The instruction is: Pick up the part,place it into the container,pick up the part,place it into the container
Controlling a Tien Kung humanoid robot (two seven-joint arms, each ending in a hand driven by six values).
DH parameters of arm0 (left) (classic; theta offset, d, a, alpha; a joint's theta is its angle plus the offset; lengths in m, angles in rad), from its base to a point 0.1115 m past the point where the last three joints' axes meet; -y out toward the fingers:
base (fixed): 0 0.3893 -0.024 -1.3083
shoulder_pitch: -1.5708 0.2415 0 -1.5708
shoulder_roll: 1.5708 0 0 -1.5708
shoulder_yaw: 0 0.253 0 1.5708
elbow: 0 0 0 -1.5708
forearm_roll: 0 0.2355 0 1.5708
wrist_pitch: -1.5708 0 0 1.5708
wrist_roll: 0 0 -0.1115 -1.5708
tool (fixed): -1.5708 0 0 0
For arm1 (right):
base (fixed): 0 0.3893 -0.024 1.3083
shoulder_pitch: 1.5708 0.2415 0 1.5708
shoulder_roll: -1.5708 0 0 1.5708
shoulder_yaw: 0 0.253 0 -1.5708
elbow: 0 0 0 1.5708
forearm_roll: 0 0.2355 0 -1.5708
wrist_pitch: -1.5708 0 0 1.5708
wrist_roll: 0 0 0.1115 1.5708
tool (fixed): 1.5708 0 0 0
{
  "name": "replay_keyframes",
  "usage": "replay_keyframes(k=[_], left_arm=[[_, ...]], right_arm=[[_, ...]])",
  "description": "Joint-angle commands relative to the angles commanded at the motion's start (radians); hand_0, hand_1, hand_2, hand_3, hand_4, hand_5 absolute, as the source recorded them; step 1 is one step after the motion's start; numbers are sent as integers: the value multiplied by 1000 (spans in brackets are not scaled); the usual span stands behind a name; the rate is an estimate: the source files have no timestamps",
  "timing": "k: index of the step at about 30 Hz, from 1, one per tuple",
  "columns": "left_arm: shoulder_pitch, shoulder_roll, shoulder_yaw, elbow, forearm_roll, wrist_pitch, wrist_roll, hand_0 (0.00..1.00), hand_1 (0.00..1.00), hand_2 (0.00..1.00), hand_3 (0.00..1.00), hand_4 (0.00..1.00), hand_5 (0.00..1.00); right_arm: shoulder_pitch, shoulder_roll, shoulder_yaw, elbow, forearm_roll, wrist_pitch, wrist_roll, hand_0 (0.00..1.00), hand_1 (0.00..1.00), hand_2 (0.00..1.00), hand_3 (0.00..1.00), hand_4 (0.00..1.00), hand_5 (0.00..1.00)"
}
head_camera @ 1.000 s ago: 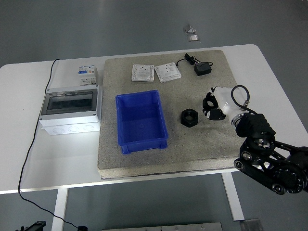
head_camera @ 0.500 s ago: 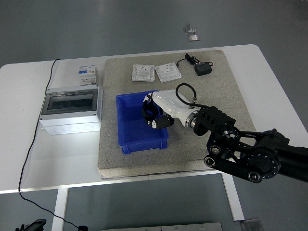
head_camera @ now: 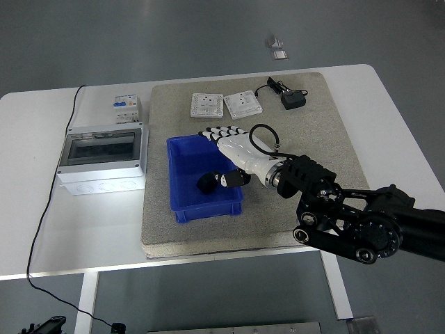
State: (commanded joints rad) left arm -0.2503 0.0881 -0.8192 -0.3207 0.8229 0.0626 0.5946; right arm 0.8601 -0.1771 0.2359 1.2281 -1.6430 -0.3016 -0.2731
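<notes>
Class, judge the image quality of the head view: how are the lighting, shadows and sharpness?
Head view: even, soft lighting; faint shadow under the robot hand inside the blue container; the black part there reads dark, its detail unclear; no strong glare.

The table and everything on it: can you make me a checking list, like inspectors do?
Surface: white table with a grey mat on it.
Job's things: blue container on the mat; one black part inside it, beside the thumb. No other part seen on the mat.
Clutter: two white socket plates, black adapter, grey enclosure box, small breaker.
Grippers: right hand over the container, fingers spread, holding nothing; left hand not in view.
Cables: black cable running off the table's left side; short lead on the adapter.
Surroundings: grey floor; small object beyond the table; no person seen.
</notes>
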Motion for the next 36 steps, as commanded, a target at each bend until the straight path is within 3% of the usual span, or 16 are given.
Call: replay_keyframes(k=[1, 2, 4, 5, 7, 8, 13, 14, 25, 26, 31, 32, 36], left_arm=[[0, 0, -2, 0, 3, -1, 1, 569, 490, 465, 557, 2, 2], [0, -1, 1, 0, 1, 0, -1, 568, 489, 464, 554, 2, 2], [4, -2, 8, 0, -12, 4, -6, 568, 489, 464, 554, 2, 2], [6, -2, 11, 0, -20, 7, -9, 568, 489, 464, 554, 2, 2], [7, -2, 14, 0, -26, 9, -12, 568, 489, 464, 554, 2, 2], [7, -2, 13, 1, -25, 9, -12, 567, 489, 462, 551, 2, 2], [6, -3, 5, 0, -10, 6, -8, 567, 489, 462, 551, 2, 2], [6, -4, 4, 0, -8, 5, -7, 567, 487, 462, 545, 2, 2], [4, -3, 0, 0, 1, 2, -4, 567, 487, 460, 544, 2, 2], [4, -3, 0, 0, 1, 2, -4, 565, 486, 461, 544, 2, 2], [4, -3, -1, 0, 2, 1, -4, 565, 486, 461, 544, 2, 2], [3, -2, -2, 0, 4, 1, -3, 565, 488, 462, 543, 2, 2], [3, -2, -11, -2, 14, -4, -1, 565, 488, 462, 543, 2, 2]], right_arm=[[-9, -4, 13, 3, 6, -19, 3, 998, 998, 998, 989, 603, 190], [-30, -15, 36, 6, 4, -44, -3, 945, 921, 930, 927, 623, 195], [-71, -37, 85, 11, -16, -81, -36, 945, 921, 930, 927, 623, 195], [-91, -49, 113, 15, -32, -73, -61, 945, 921, 930, 927, 623, 195], [-120, -70, 160, 27, -53, -32, -107, 945, 921, 930, 927, 623, 195], [-129, -79, 182, 37, -63, -7, -130, 941, 908, 940, 943, 785, 285], [-137, -85, 231, 55, -93, 92, -228, 941, 908, 940, 943, 785, 285], [-136, -83, 232, 52, -96, 104, -242, 992, 938, 981, 955, 903, 382], [-135, -70, 207, 8, -86, 204, -277, 986, 921, 963, 942, 910, 393], [-135, -70, 206, 5, -88, 209, -280, 959, 860, 917, 939, 917, 401], [-132, -66, 193, -10, -102, 222, -310, 959, 860, 917, 939, 917, 401], [-131, -63, 189, -15, -109, 214, -313, 803, 582, 608, 685, 632, 198], [-130, -53, 174, -44, -144, 175, -306, 803, 582, 608, 685, 632, 198]])
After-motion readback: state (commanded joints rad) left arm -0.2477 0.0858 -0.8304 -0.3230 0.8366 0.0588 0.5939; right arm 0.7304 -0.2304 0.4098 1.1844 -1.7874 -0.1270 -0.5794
